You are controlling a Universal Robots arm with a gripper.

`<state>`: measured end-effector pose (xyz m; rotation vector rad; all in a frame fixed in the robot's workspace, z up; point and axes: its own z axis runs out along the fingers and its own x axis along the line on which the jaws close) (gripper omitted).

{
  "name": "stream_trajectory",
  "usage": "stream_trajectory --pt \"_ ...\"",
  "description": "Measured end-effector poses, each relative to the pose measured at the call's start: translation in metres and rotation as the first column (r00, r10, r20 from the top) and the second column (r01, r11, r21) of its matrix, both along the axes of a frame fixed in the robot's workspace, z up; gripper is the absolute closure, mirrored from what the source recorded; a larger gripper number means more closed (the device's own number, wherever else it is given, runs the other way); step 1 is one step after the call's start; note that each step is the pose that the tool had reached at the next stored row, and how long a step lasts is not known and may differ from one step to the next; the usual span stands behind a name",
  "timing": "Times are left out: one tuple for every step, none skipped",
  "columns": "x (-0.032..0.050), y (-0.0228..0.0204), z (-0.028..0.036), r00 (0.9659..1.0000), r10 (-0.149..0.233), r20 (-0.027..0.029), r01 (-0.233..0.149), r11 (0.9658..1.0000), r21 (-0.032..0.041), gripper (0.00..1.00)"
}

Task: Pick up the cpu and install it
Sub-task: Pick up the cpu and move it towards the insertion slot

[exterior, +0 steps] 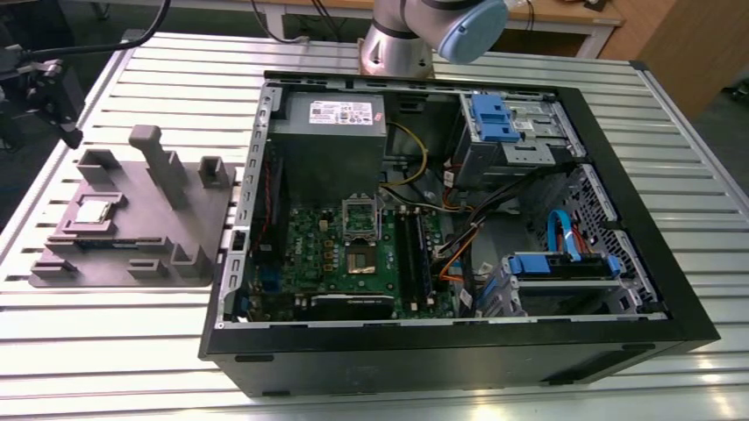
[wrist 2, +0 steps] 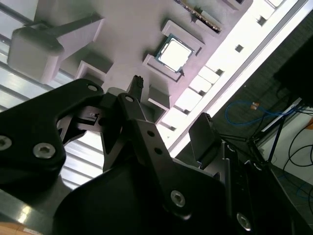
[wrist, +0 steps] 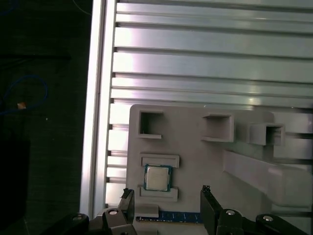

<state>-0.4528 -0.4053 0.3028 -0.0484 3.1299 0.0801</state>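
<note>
I am counting one small flat silvery-grey square cpu, one grey plastic fixture tray, one open black metal computer case, one green motherboard, one black two-fingered claw and one slatted aluminium tabletop.

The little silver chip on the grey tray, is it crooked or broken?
Nothing stands out. The cpu lies flat and square between two small ledges on the grey tray, with the fingers open near it.
</note>
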Motion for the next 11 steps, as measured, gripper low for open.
stream_trajectory --pt "-0.0003 -0.0002 -0.0017 1.0000 0.000 -0.0001 0.000 1.0000 0.0000 0.35" --pt "-0.0002 -0.0005 -0.0034 1.0000 -0.001 -0.0001 0.001 1.0000 0.0000 0.35" --pt "-0.0002 -0.0011 -0.0051 1.0000 -0.001 -0.0001 0.001 1.0000 -0.0001 0.35" --pt "-0.0002 -0.0015 -0.0070 1.0000 -0.003 0.0000 0.003 1.0000 0.0000 0.35" --pt "-0.0003 -0.0016 -0.0088 1.0000 -0.005 0.0000 0.005 1.0000 0.0000 0.35" --pt "-0.0003 -0.0016 -0.0105 1.0000 -0.006 -0.0001 0.006 1.0000 -0.0001 0.35" --pt "-0.0003 -0.0017 -0.0124 1.0000 -0.009 0.0000 0.009 1.0000 -0.0005 0.35" --pt "-0.0002 -0.0017 -0.0137 0.9999 -0.016 0.0000 0.016 0.9999 -0.0007 0.35" --pt "-0.0002 -0.0018 -0.0151 0.9997 -0.024 0.0000 0.024 0.9997 -0.0009 0.35" --pt "-0.0002 -0.0019 -0.0166 0.9995 -0.032 -0.0001 0.032 0.9995 -0.0015 0.35" --pt "-0.0002 -0.0019 -0.0183 0.9992 -0.039 -0.0001 0.039 0.9992 -0.0021 0.35"
